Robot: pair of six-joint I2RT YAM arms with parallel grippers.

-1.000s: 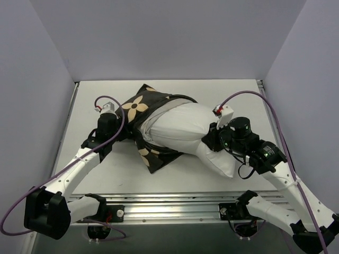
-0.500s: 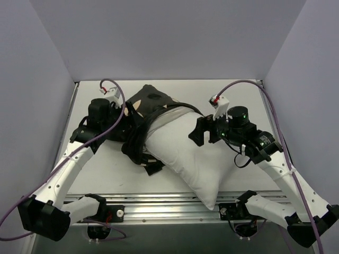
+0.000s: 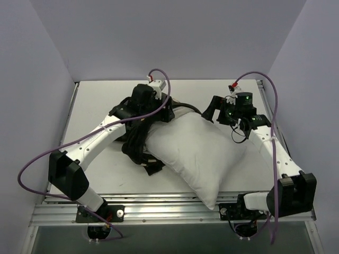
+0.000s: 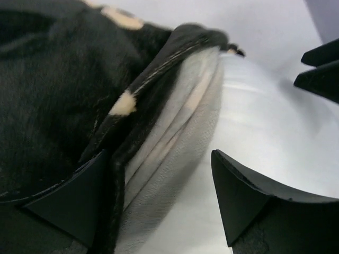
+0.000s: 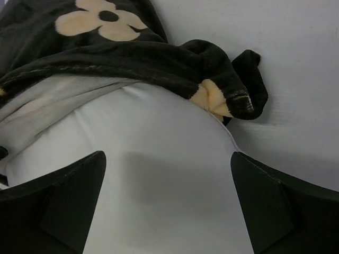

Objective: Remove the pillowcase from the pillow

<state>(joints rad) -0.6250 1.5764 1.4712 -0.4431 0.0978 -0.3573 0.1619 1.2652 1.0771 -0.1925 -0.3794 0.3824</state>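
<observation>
The white pillow [image 3: 196,153] lies slantwise mid-table, its far-left end still inside the bunched black pillowcase [image 3: 139,145]. My left gripper [image 3: 165,112] hovers open over the pillowcase's mouth. In the left wrist view the left gripper [image 4: 159,180] straddles the pillowcase [image 4: 53,79] hem and its pale lining, with the pillow [image 4: 265,132] to the right. My right gripper [image 3: 212,108] stands open above the pillow's far edge. In the right wrist view the right gripper [image 5: 167,174] holds nothing; bare pillow [image 5: 159,132] lies beneath it and flowered pillowcase [image 5: 106,47] beyond.
The pillow's near corner [image 3: 210,201] hangs over the table's front rail [image 3: 159,209]. Grey walls close in left, right and back. The right gripper's fingertips [image 4: 323,69] show at the left wrist view's upper right.
Both grippers have opened and let go. The left arm swung back and right over the pillowcase's mouth; the right arm drew back. The pillow slid out toward the near edge.
</observation>
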